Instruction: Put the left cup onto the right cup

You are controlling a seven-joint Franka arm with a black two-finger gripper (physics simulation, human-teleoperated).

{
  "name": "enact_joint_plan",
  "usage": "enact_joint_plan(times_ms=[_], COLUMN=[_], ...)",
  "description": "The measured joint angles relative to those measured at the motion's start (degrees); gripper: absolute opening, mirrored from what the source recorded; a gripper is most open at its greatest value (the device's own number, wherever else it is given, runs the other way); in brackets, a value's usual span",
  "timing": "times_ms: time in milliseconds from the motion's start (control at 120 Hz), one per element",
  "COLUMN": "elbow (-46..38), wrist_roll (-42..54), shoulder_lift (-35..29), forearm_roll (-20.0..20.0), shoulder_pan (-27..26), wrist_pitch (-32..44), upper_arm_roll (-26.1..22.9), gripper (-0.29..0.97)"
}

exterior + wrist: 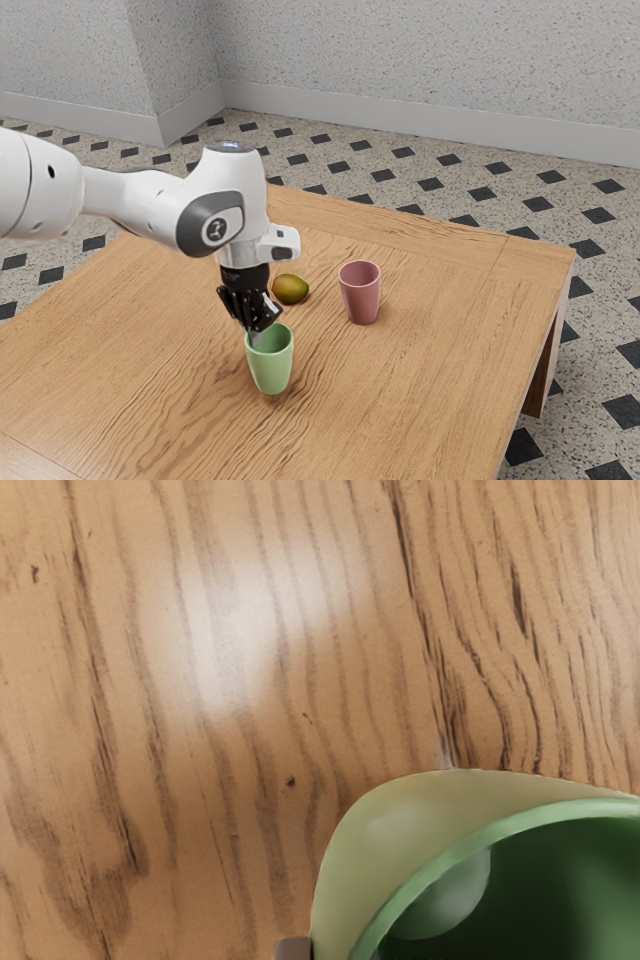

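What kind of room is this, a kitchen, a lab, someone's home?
Probably a plain room in a computer simulation, more home-like than workshop. A wooden table stands on a speckled floor with black diamond tiles, before bare grey walls. A green cup and a pink cup suggest everyday use.

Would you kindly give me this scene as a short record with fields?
surface: wooden table
green cup: upright, toward the exterior view's left
pink cup: upright, apart from the green cup, toward the exterior view's right
fruit: yellow-green, lying on the table beside the pink cup
end effector: at the green cup's rim
stacking: not yet done
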Motion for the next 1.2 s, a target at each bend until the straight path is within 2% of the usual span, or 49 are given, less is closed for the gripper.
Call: enact_joint_plan(times_ms=[450, 1200], elbow=[0.9, 16.5], wrist_roll=[-0.3, -0.2], shoulder_lift=[-4.0, -1.2], forearm_roll=[0.6, 1.0], shoulder_pan=[0.1, 0.5], wrist_pitch=[-1.3, -12.4], upper_arm_roll=[0.0, 0.1], gripper=[-0.11, -0.11])
